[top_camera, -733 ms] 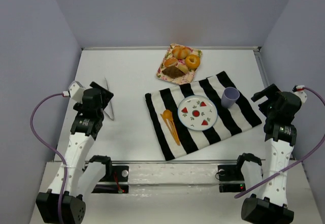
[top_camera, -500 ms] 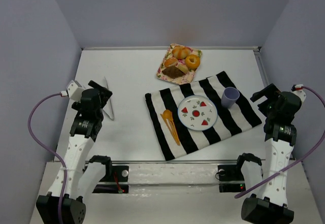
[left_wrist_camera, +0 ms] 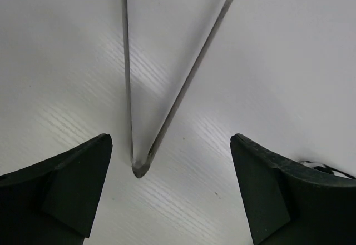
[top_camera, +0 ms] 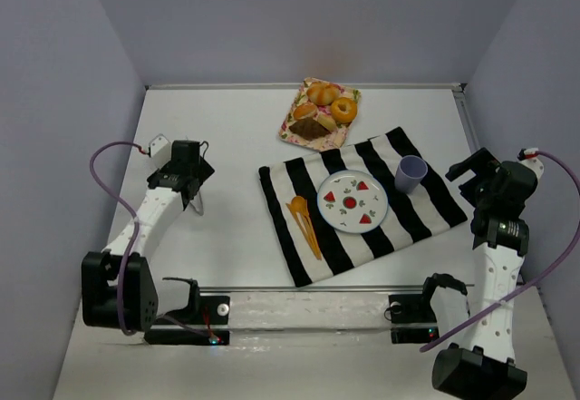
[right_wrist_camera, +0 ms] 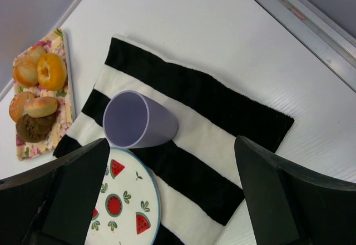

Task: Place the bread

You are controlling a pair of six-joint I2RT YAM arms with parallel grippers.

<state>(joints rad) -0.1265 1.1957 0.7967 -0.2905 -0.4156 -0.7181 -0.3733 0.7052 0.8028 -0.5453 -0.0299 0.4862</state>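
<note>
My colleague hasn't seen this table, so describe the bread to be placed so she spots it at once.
Just beyond the black-and-white striped cloth sits a small floral tray. The bread lies at the tray's end nearest the cloth. It alone is dark chocolate-brown and rough; the golden buns and ring doughnut beside it are not.

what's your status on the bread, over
Left tool open, empty, over tongs. Right tool open, empty. Bread untouched on floral tray, far side. Golden bun touching it.
</note>
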